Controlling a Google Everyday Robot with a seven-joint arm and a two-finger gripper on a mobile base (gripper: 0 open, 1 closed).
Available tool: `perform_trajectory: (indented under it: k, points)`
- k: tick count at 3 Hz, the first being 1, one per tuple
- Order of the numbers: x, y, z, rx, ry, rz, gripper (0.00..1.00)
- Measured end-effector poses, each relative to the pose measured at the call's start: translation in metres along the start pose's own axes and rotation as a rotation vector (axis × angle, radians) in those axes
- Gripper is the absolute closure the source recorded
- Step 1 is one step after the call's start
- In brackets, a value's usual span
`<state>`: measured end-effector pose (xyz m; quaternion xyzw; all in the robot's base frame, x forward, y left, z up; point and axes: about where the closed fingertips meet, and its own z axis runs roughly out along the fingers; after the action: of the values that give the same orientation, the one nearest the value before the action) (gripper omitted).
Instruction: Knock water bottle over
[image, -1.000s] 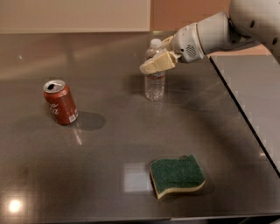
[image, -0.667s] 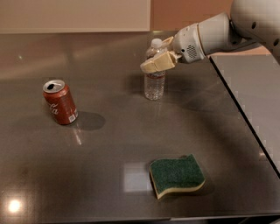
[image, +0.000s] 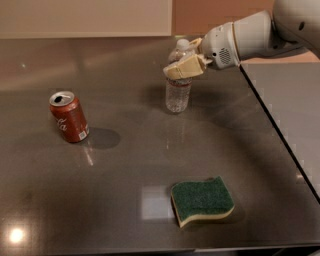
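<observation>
Water bottle (image: 177, 95), small, clear ribbed plastic with a white cap, could skid upright instead of toppling if I sweep too gently, or roll towards the dark glossy table's (image: 125, 165) nearby edge. My gripper (image: 181, 57), beige fingers closed, grips its neck. The bottle stands upright beneath it.

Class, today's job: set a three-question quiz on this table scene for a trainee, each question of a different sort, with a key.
1. True or false: the bottle stands upright.
2. What stands to the left of the bottle? A. can B. mug C. plate
3. Fill in: the hand is at the bottle's ____.
Key: 1 true; 2 A; 3 top.
</observation>
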<state>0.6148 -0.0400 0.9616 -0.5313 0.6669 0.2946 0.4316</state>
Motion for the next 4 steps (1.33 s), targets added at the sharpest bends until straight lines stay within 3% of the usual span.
perform_trajectory:
  k: [1, 2, 3, 4]
  points:
    - [-0.005, 0.018, -0.018, -0.012, 0.280, -0.103, 1.00]
    - [-0.009, 0.026, -0.031, -0.021, 0.431, -0.162, 1.00]
    - [0.009, 0.045, -0.027, -0.085, 0.648, -0.281, 1.00]
    - [0.038, 0.052, -0.020, -0.141, 0.821, -0.346, 1.00]
